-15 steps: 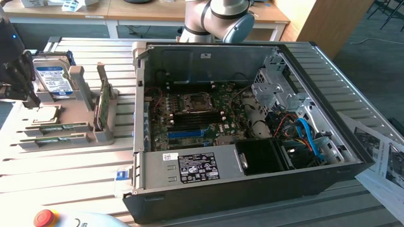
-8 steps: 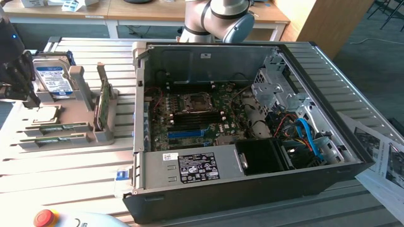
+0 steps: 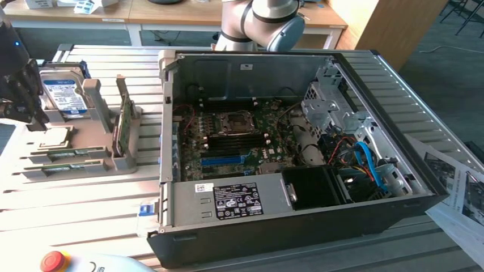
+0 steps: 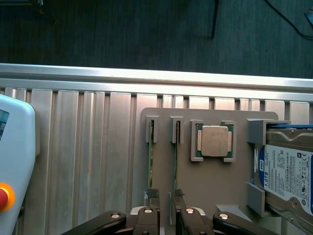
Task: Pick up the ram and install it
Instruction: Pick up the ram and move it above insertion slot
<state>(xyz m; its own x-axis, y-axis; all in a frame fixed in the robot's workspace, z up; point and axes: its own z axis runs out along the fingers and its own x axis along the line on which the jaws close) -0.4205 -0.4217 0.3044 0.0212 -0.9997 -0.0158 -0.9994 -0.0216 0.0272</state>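
- Exterior view: a computer case (image 3: 408, 187) lies open on the slatted tabletop (image 3: 83, 198), with its motherboard (image 3: 261, 141) exposed.
- At the exterior view's left, well apart from the case, a grey holder (image 3: 97, 133) carries a hard drive (image 3: 64, 96) and a processor chip (image 3: 54, 137). Just past the chip, the ram (image 3: 67, 152) stands on edge in a slot, with a 2nd stick (image 3: 56, 168) just beside it.
- Wrist view: the gripper (image 4: 167, 220) hangs over the holder near 1 end of the 2 sticks. The jaws are spread with a clear gap between them, and they pinch nothing.
- The ram (image 4: 176, 156) runs toward 1 edge of that gap, and the 2nd stick (image 4: 150, 156) runs toward the other finger. Neither looks centred.
- The step in hand seems to be the approach for the pick-up. Nothing is gripped and installing has not begun.
- A grasp here would call for centring the gap over 1 stick's thin edge. The jaws would then descend straight and close on the stick's flat faces without knocking the neighbouring stick or the holder's posts.
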